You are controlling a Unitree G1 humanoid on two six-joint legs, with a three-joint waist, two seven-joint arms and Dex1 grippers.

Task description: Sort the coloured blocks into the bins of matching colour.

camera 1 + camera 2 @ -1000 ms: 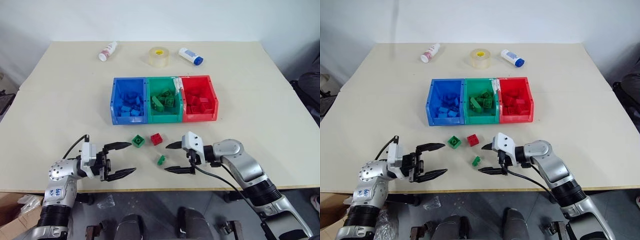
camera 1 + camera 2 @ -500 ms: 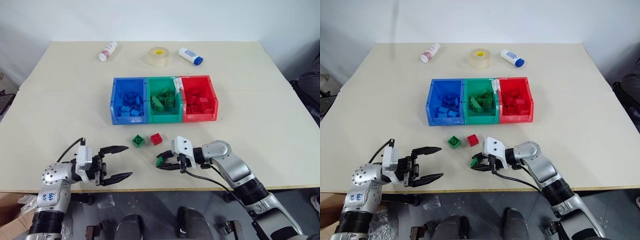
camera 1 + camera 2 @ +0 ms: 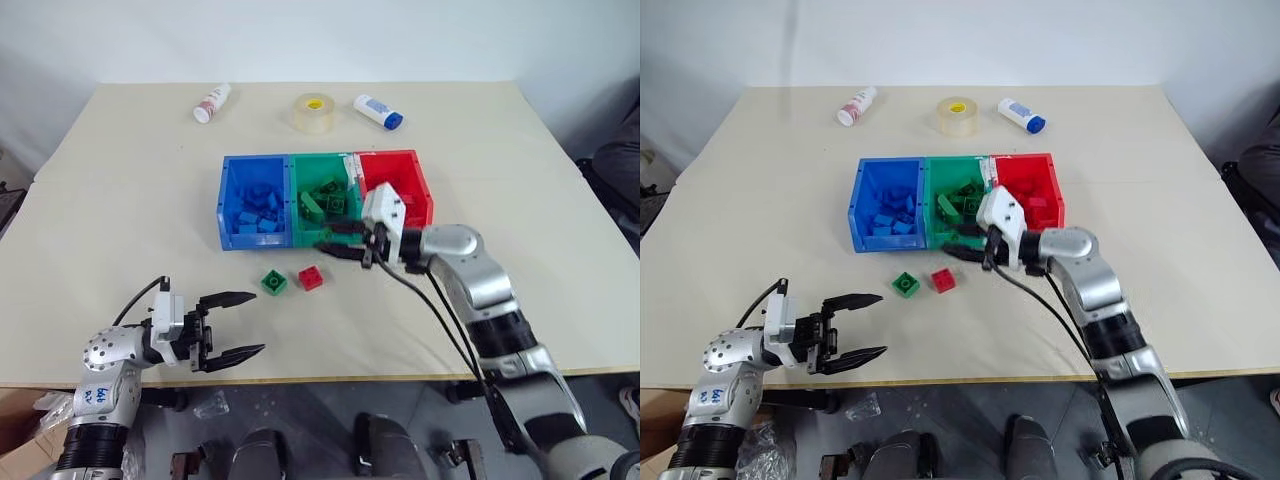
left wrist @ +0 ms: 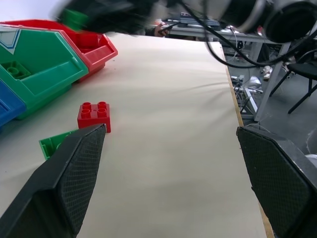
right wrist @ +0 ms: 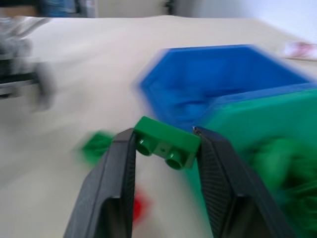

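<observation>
The table (image 3: 120,200) carries the three bins in a row, the blue bin (image 3: 228,215), the green bin (image 3: 300,180) and the red bin (image 3: 425,195), each already holding a heap of bricks of its own colour, so the sorting looks mostly done. The right gripper (image 3: 335,240) has its fingers clamped on a small green brick (image 5: 166,146) at the green bin's near edge (not yet released), the brick's long axis lying across the gap between the fingers. The left gripper (image 3: 235,323) hangs spread wide and empty near the table's front edge. Left to sort: another green brick (image 3: 272,282) and a red brick (image 3: 311,277), side by side before the bins.
</observation>
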